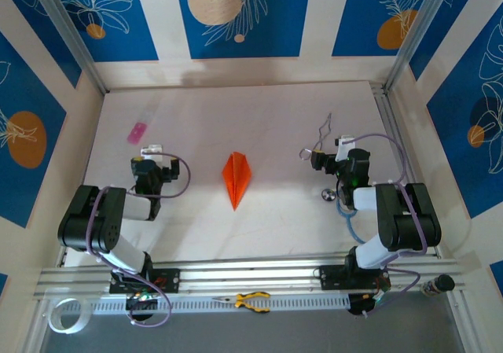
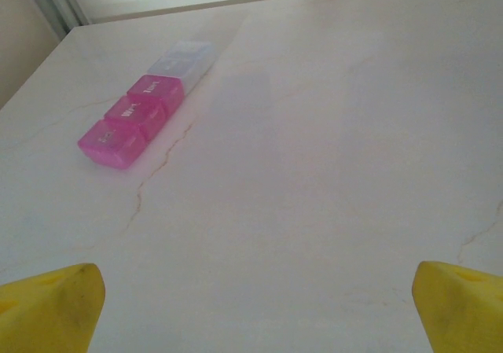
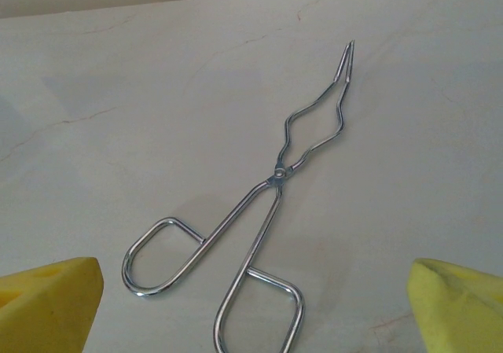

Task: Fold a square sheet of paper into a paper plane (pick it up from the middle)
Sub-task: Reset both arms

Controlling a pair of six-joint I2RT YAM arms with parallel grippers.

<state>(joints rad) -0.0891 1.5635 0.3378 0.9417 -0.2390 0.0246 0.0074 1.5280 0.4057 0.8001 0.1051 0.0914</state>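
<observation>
The orange sheet of paper lies folded into a slim pointed paper plane (image 1: 236, 178) flat on the table's middle, its narrow tip toward the near edge. My left gripper (image 1: 151, 150) rests to its left, well apart from it, and is open; its yellow fingertips (image 2: 51, 306) sit far apart over bare table, the left gripper (image 2: 255, 314) holding nothing. My right gripper (image 1: 338, 148) is to the plane's right, also open. In the right wrist view its yellow fingertips (image 3: 47, 302) stand wide, the right gripper (image 3: 255, 310) empty.
A pink and clear pill box (image 2: 145, 105) lies ahead of the left gripper, near the table's left side (image 1: 137, 131). Wire tongs (image 3: 275, 180) (image 1: 318, 137) lie just ahead of the right gripper. A small metal disc (image 1: 328, 195) sits beside the right arm. Yellow-handled pliers (image 1: 250, 299) rest on the front rail.
</observation>
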